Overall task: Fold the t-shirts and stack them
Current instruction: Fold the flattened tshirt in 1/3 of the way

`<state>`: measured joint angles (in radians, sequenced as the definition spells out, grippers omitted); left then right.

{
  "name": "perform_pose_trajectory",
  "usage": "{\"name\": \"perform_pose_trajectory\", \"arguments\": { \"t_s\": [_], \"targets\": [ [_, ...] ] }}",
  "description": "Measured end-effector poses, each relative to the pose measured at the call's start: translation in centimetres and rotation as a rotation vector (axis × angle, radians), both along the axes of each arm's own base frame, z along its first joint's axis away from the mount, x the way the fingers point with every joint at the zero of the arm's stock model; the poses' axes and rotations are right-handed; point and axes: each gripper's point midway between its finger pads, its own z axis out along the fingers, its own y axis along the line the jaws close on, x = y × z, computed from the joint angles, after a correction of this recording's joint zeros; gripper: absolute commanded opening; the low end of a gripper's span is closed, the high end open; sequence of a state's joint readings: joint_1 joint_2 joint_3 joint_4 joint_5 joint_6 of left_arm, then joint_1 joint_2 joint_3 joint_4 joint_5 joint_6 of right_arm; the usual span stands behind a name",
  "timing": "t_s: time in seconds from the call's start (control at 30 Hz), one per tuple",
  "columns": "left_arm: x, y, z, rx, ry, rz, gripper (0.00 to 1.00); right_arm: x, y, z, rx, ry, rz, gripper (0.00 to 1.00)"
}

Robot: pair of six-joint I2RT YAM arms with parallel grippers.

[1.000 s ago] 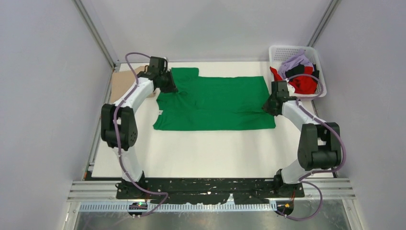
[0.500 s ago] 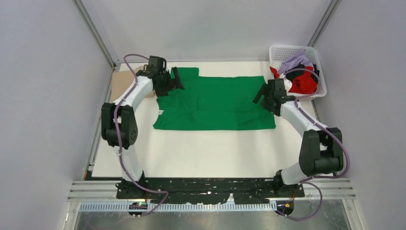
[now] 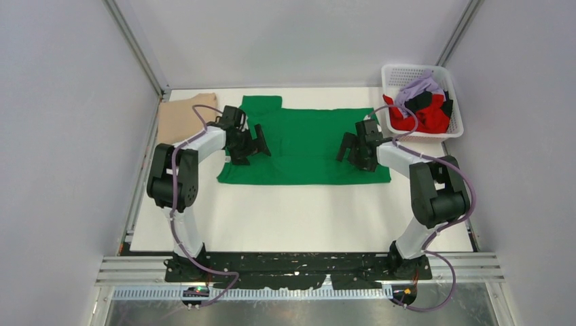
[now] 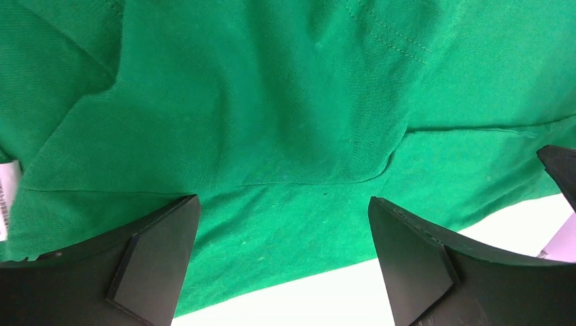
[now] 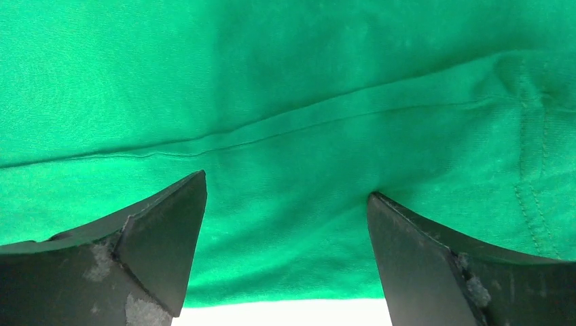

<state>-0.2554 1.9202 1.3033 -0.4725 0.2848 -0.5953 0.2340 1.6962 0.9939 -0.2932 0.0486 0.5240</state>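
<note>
A bright green t-shirt (image 3: 306, 146) lies spread flat across the back middle of the white table, one sleeve at its far left corner. My left gripper (image 3: 255, 144) hovers open over its left part, nothing between the fingers; the left wrist view shows green cloth (image 4: 272, 102) under the open left gripper (image 4: 282, 204) and a white label (image 4: 5, 197) at the edge. Over the shirt's right part my right gripper (image 3: 350, 151) is open; the right wrist view shows the right gripper (image 5: 285, 187) above a seam of the green cloth (image 5: 272, 81).
A folded tan t-shirt (image 3: 183, 115) lies at the back left of the table. The white lattice basket (image 3: 407, 68) at the back right holds a lilac shirt (image 3: 418, 88), a black one (image 3: 424, 100) and a red one (image 3: 424, 121). Bare table (image 3: 299, 217) stretches in front.
Both grippers opened and moved inward and nearer over the green shirt. The tan shirt is now uncovered by the left arm.
</note>
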Motion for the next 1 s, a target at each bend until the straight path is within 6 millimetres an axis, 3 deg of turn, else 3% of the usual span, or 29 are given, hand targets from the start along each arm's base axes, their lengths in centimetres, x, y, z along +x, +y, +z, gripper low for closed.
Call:
{"name": "perform_pose_trajectory", "arguments": {
  "t_s": [0.2, 0.3, 0.5, 0.63, 0.83, 1.0],
  "targets": [
    [-1.0, 0.0, -0.1, -0.025, -0.034, -0.003, 0.99, -1.5, 0.1, -0.4, 0.002, 0.011, 0.023, 0.96],
    [-3.9, 0.5, -0.1, -0.045, -0.047, -0.002, 1.0, -4.1, -0.2, -0.5, -0.004, 0.041, 0.036, 0.95],
    [-11.6, 1.3, -0.3, -0.069, -0.045, -0.001, 1.0, -11.6, -0.4, -1.1, -0.058, 0.153, 0.099, 0.95],
    [-15.6, 1.4, -0.4, -0.083, -0.067, -0.008, 1.0, -15.8, -0.4, -1.4, -0.076, 0.213, 0.13, 0.96],
    [-18.8, 1.0, -0.3, -0.103, -0.099, -0.02, 1.0, -20.0, -0.4, -1.5, -0.072, 0.258, 0.138, 0.95],
    [-20.4, 1.0, -0.2, -0.101, -0.104, 0.002, 1.0, -22.1, -0.4, -1.5, -0.071, 0.293, 0.148, 0.95]
  ]
}}
